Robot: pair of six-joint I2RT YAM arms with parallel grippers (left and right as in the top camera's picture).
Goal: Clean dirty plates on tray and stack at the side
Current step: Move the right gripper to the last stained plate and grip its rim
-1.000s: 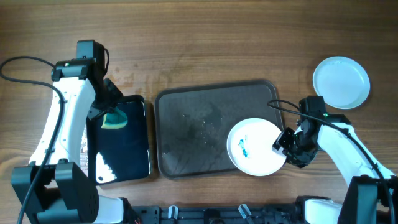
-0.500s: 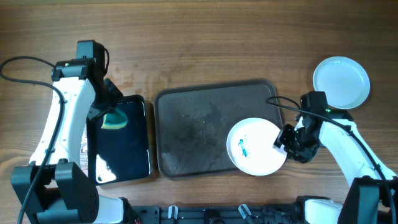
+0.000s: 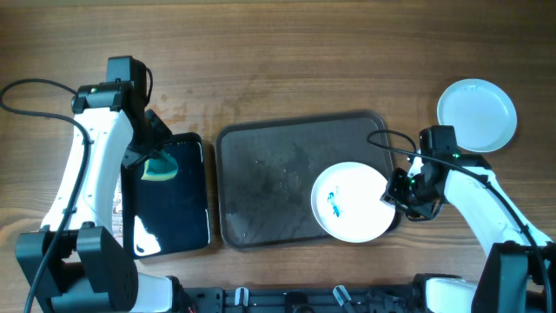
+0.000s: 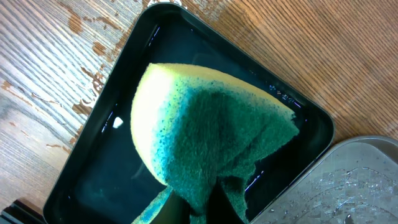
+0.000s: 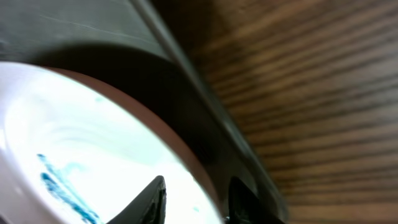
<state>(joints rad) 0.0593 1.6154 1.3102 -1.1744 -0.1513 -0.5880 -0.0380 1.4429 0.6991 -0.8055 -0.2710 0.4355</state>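
Plainly, the right gripper (image 3: 398, 193) is nearer. It is closing on the rim of the small round white plate with a blue smear (image 3: 349, 203), lying to its left in the large dark grey-brown rectangular tray (image 3: 261, 174). The left gripper (image 3: 153, 158), well apart, clamps a green-and-yellow sponge (image 4: 211, 143).

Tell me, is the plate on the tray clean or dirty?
Dirty: a blue smear shows on the white plate in the overhead and right wrist views.
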